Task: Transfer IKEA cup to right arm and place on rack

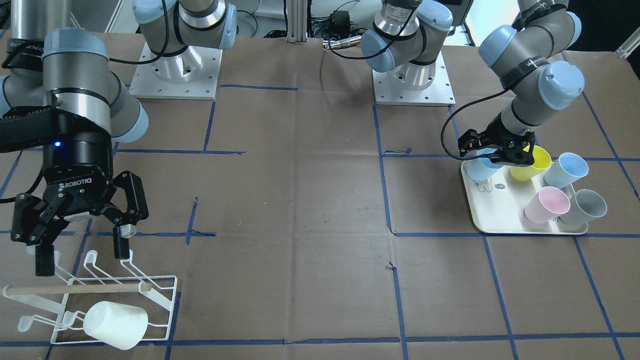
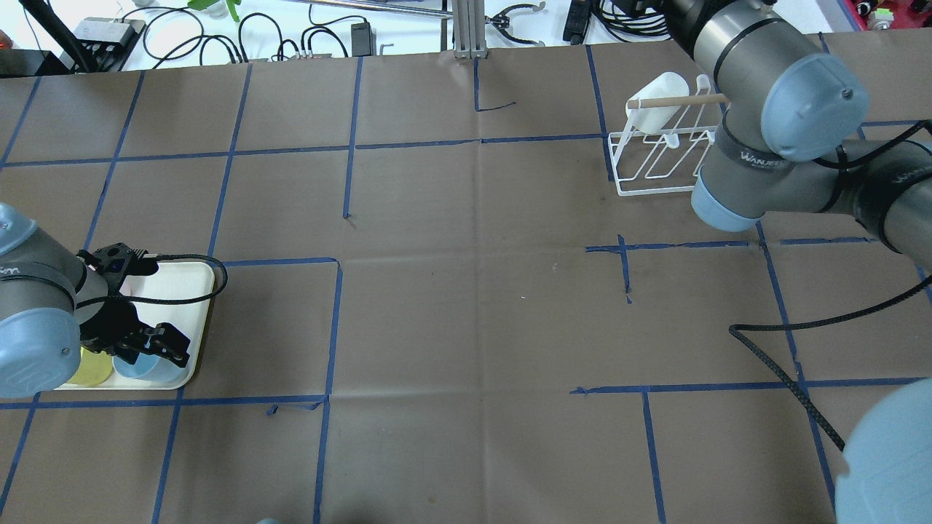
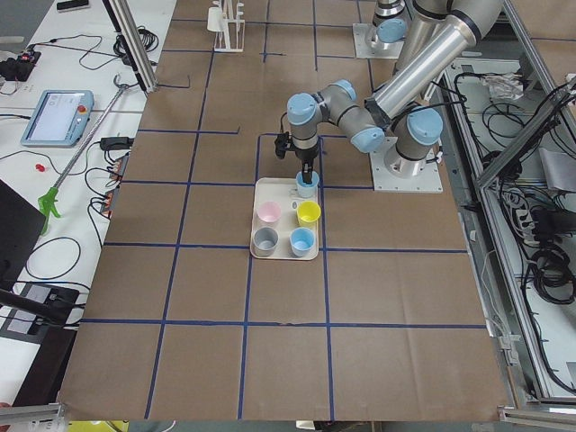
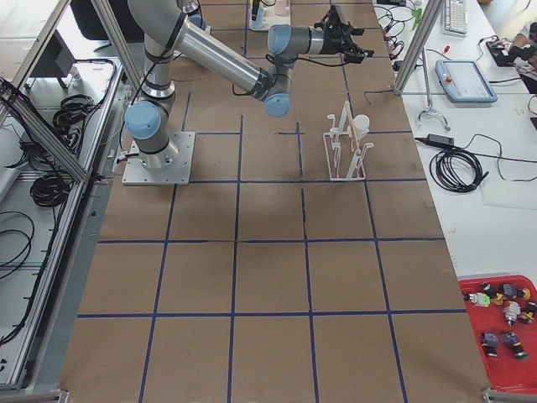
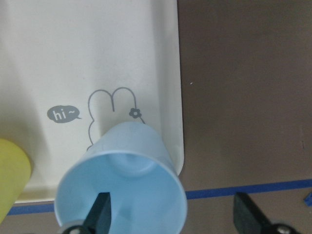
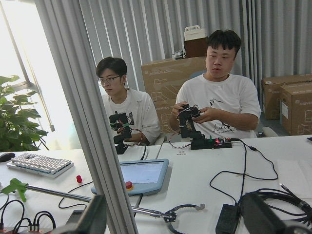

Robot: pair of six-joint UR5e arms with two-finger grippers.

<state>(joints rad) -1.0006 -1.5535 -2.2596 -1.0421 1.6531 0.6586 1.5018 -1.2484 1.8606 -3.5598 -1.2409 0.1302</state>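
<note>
A light blue cup [image 1: 481, 171] stands at the corner of the cream tray [image 1: 495, 210], also seen in the left wrist view [image 5: 122, 185]. My left gripper [image 1: 492, 155] hangs over it, open: one finger [image 5: 101, 214] is inside the cup and the other [image 5: 243, 214] is outside, apart from the wall. My right gripper [image 1: 82, 256] is open and empty, high up and well away from the white wire rack [image 1: 165, 300] with its wooden dowel [image 1: 75, 289]. A white cup [image 1: 115, 325] sits on the rack. The right wrist view looks out past the table.
On the tray also stand a yellow cup [image 1: 530, 167], another light blue cup [image 1: 567, 170], a pink cup [image 1: 546, 205] and a grey cup [image 1: 585, 207]. Brown paper with blue tape lines covers the table [image 1: 310, 210]. Two arm bases [image 1: 175, 70] stand at the back.
</note>
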